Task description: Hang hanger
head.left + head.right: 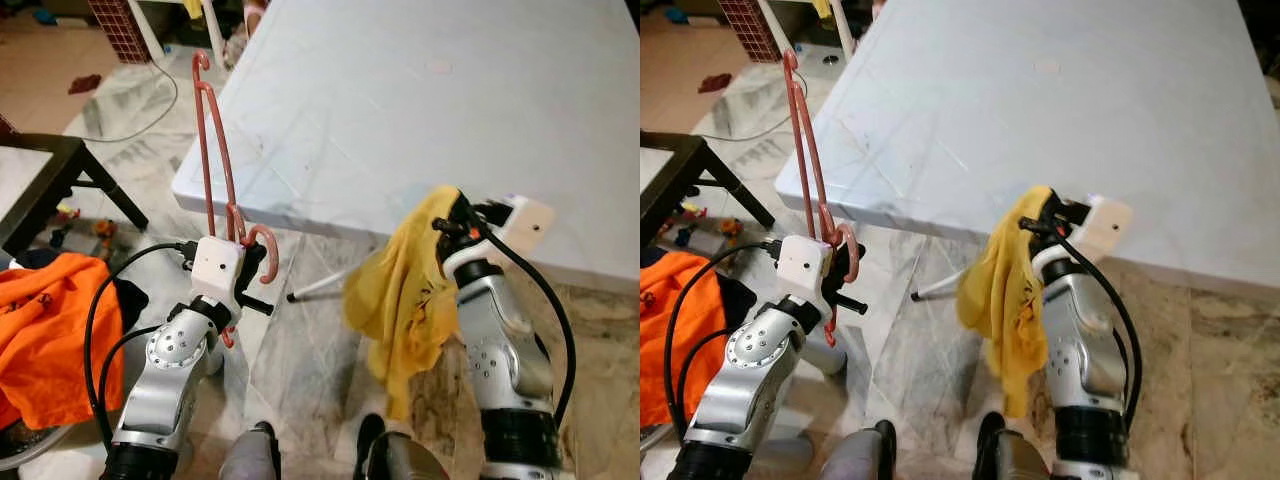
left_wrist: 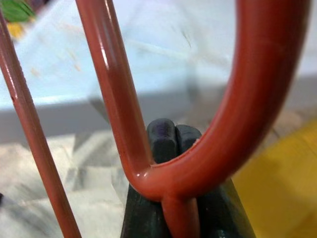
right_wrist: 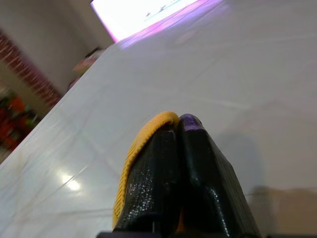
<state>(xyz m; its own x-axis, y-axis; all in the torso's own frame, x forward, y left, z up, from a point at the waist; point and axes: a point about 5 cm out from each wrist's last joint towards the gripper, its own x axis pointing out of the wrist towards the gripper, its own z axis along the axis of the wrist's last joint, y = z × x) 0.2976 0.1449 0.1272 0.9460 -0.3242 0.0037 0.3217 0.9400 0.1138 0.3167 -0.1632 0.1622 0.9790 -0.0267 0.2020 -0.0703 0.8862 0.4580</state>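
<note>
The red plastic hanger (image 1: 215,150) stands nearly upright in front of the near left corner of the white table (image 1: 430,110), its small end hook uppermost and its large curved hook low beside the wrist. The left gripper (image 2: 171,144) is clamped on the hanger at the junction below that curve, the 2 black fingers pressed together around the red bar. The right gripper (image 3: 176,129) is closed on a yellow cloth (image 1: 400,290), which hangs down from it at the table's near edge. An orange garment (image 1: 45,320) lies in a grey tub at far left, beside a dark table leg (image 1: 105,185).
</note>
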